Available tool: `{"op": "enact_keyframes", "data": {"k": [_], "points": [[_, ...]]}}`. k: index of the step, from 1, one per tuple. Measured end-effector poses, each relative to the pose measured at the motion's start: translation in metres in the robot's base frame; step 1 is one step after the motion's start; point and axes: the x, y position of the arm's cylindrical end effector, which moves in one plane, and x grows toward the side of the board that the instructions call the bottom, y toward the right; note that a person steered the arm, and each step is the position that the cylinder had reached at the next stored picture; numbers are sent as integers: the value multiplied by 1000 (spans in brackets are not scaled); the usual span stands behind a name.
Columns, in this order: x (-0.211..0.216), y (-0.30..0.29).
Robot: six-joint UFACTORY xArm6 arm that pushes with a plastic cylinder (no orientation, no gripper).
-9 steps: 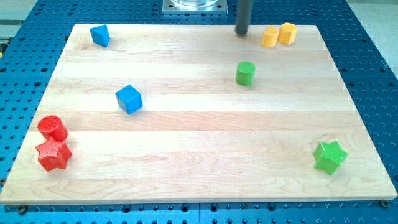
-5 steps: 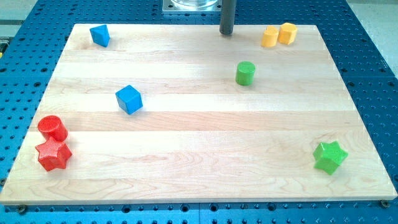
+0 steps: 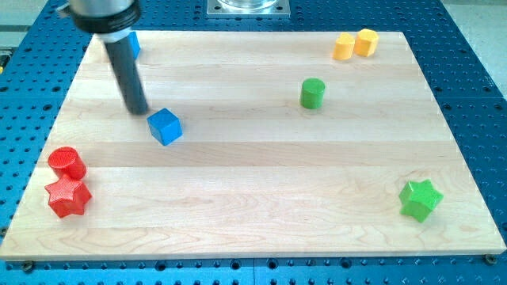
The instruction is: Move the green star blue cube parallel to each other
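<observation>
Green star (image 3: pixel 420 199) sits near the board's bottom right corner, well apart from everything else. Blue cube (image 3: pixel 165 126) lies left of centre. My tip (image 3: pixel 139 109) rests just beside the cube, at its upper left; whether they touch cannot be told. It is a bare rod, with nothing to open or close. Another blue block (image 3: pixel 133 43) at top left is mostly hidden behind the rod. Green cylinder (image 3: pixel 312 93) stands right of centre. Two yellow blocks (image 3: pixel 355 43) touch at top right. Red cylinder (image 3: pixel 66 163) and red star (image 3: pixel 67 196) sit together at lower left on the wooden board (image 3: pixel 253 222).
</observation>
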Motion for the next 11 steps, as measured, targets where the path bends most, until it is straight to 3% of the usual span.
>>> {"op": "enact_keyframes", "data": {"k": [1,2,3,6,7,9,10,11], "points": [[38,31],[8,59],[16,126],[110,422],[136,460],[176,331],[206,386],[207,376]]}}
